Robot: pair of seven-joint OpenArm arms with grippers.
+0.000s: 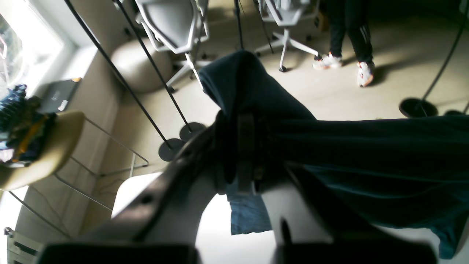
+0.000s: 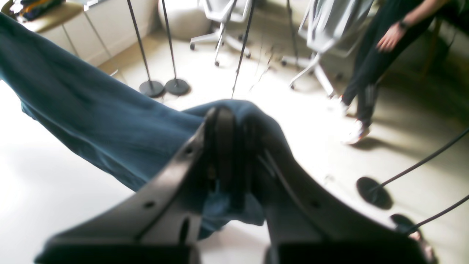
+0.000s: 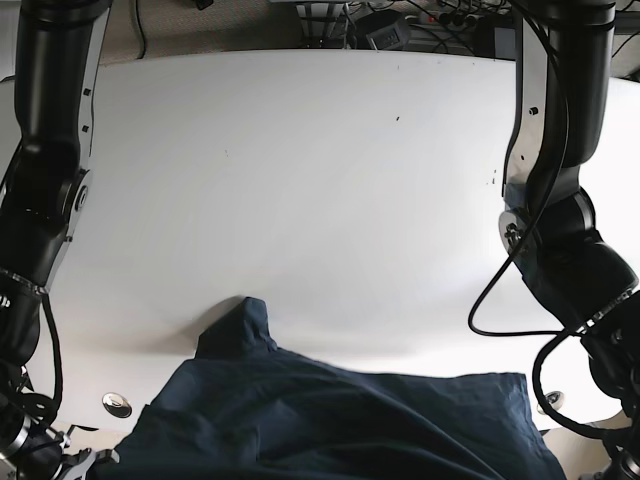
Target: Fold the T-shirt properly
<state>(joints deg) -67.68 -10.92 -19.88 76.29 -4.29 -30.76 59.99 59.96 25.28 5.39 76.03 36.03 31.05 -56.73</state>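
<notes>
The dark blue T-shirt (image 3: 330,420) hangs lifted over the near edge of the white table (image 3: 320,180), with one sleeve or corner lying on the table (image 3: 240,325). In the left wrist view my left gripper (image 1: 245,146) is shut on a bunched edge of the T-shirt (image 1: 366,157), which stretches off to the right. In the right wrist view my right gripper (image 2: 231,146) is shut on another bunched edge of the T-shirt (image 2: 91,117), which stretches off to the left. In the base view both grippers are below the frame; only the arms show.
Beyond the table edge the wrist views show office chairs (image 1: 176,25), stand bases (image 1: 172,148) on the floor and a standing person (image 1: 348,33). A small metal disc (image 3: 116,404) sits on the table near the shirt's left side. Cables lie behind the table's far edge.
</notes>
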